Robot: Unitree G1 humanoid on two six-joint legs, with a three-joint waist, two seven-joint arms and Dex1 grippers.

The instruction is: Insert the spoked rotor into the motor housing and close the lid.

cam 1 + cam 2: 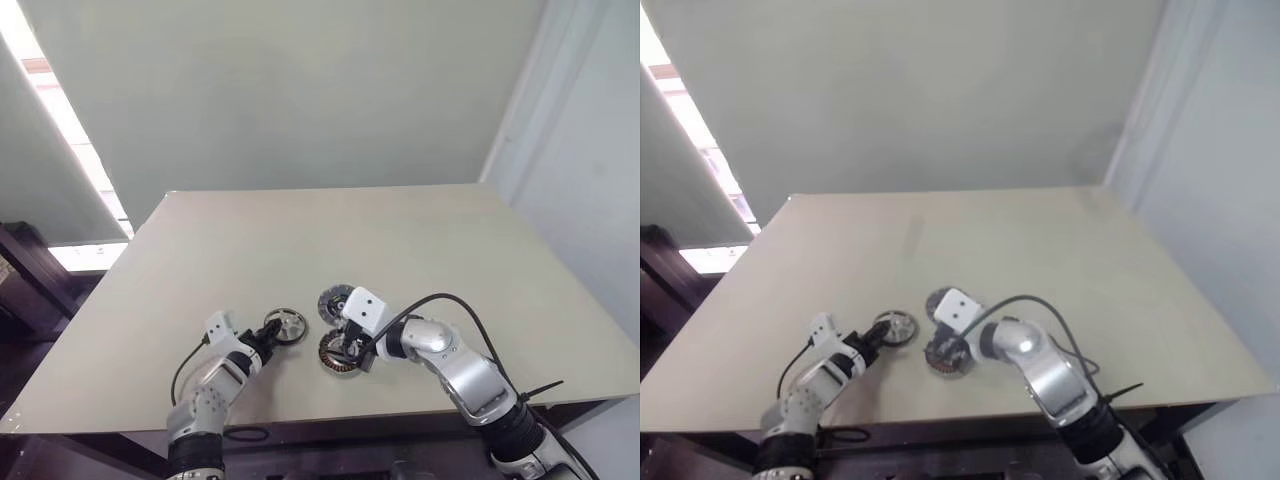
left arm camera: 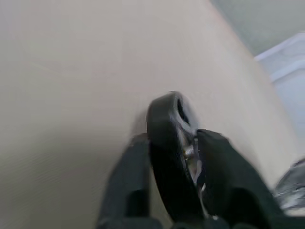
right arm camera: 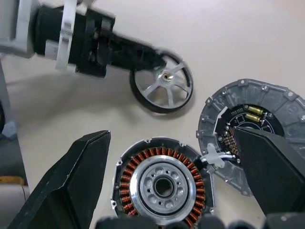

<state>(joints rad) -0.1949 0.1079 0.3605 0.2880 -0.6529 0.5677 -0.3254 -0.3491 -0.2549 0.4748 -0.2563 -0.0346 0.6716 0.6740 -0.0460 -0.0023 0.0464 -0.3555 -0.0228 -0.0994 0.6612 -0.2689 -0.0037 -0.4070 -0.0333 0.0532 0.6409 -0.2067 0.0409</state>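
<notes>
Counter (image 1: 400, 230): a smooth, matte beige slab with a plain, even surface.
Left claw (image 1: 268, 340): two black, rounded fingers were clenched on the near edge of the spoked rotor's rim; in the left wrist view one finger (image 2: 128, 181) lay on each face of the wheel.
Spoked rotor (image 3: 162, 88): an open wheel with a dark outer band, bright silver spokes and a small brassy hub, resting near the counter's front edge, left of the other two parts and apart from them.
Motor housing (image 3: 162, 183): a round puck standing flat on the counter, with a thin silver rim, a ring of copper-brown windings and a pale machined centre with small holes around a dark bore.
Lid (image 3: 250, 119): a flat grey disc with a ribbed, notched border and a dark round centre carrying small brass-coloured parts; it lay just beside the housing, with a white lead running between them.
Right claw (image 3: 171, 186): released, its broad black wedge-shaped fingers spread wide on either side of the housing, not gripping it.
</notes>
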